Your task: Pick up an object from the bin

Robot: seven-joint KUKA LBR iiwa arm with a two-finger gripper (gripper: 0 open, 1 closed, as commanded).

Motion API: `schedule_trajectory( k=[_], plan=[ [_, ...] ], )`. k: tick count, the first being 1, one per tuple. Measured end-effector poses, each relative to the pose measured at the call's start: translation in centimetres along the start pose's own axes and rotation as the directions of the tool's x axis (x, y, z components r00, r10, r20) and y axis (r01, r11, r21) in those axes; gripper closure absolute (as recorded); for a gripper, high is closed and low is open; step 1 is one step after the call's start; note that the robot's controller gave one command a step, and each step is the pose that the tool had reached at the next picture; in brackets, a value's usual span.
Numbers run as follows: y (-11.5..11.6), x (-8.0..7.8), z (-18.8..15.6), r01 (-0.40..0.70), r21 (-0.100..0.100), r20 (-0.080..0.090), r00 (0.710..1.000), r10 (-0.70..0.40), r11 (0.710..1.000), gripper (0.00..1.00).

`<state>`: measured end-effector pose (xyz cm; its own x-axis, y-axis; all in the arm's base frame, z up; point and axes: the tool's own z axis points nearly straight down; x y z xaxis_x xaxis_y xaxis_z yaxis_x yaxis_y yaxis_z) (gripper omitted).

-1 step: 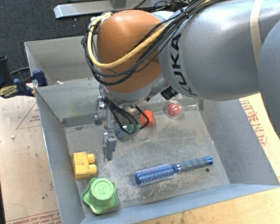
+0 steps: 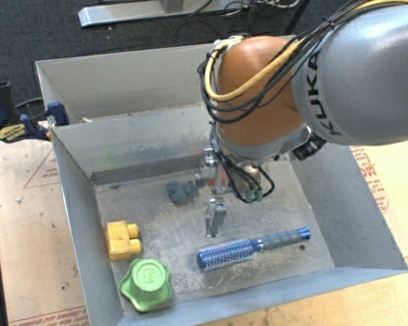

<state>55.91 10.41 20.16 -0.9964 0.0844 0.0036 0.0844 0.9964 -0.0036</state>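
My gripper (image 2: 213,221) hangs over the middle of the bin floor, its metal fingertip pointing down just above a blue hairbrush. Nothing shows between the fingers. The blue hairbrush (image 2: 251,248) lies flat along the front of the bin, bristle head to the left and handle to the right, slightly in front of the fingertip. A small grey-blue object (image 2: 181,191) rests on the floor to the left of the gripper, near the back wall.
A yellow block (image 2: 122,239) sits at the left side of the bin. In the front left corner lies a green round-topped container (image 2: 146,284). The arm with its orange cover and cables hangs over the back right of the bin.
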Motion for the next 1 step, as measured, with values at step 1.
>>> schedule_trajectory(
  k=[1],
  plan=[
    [-0.62, 8.31, 7.47, -0.101, -0.001, -0.009, 0.995, 0.101, 0.995, 0.0]
  ],
)
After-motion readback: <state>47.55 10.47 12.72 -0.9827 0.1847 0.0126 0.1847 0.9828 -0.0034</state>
